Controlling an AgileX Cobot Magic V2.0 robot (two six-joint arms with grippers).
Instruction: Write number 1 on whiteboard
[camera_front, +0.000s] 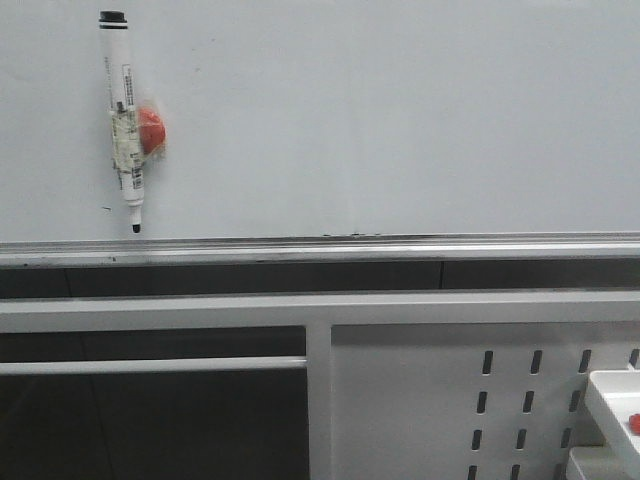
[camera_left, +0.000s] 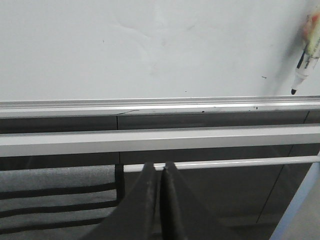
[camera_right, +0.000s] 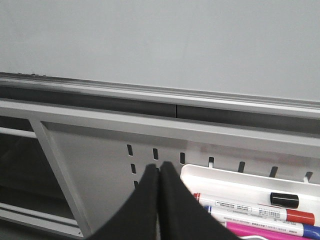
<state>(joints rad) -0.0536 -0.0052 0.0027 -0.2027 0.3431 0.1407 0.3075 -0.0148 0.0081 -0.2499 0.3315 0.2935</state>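
Two grippers, left gripper (camera_left: 159, 200) and right gripper (camera_right: 159, 200), have their fingers pressed together on nothing. The whiteboard (camera_front: 400, 110) stands ahead with no number 1 drawn on it; a black-capped marker (camera_front: 122, 120) hangs at its left, tip down.

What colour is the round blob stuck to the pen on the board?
Red. The blob sits beside the marker on the whiteboard, clearest in the front view.

Your left gripper (camera_left: 160, 172) shows two matte black fingers (camera_left: 142, 205), wedge-shaped, tapering to thin tips. Your right gripper (camera_right: 158, 169) looks identical: plain black fingers (camera_right: 175, 205), with no markings, cables or screws visible.
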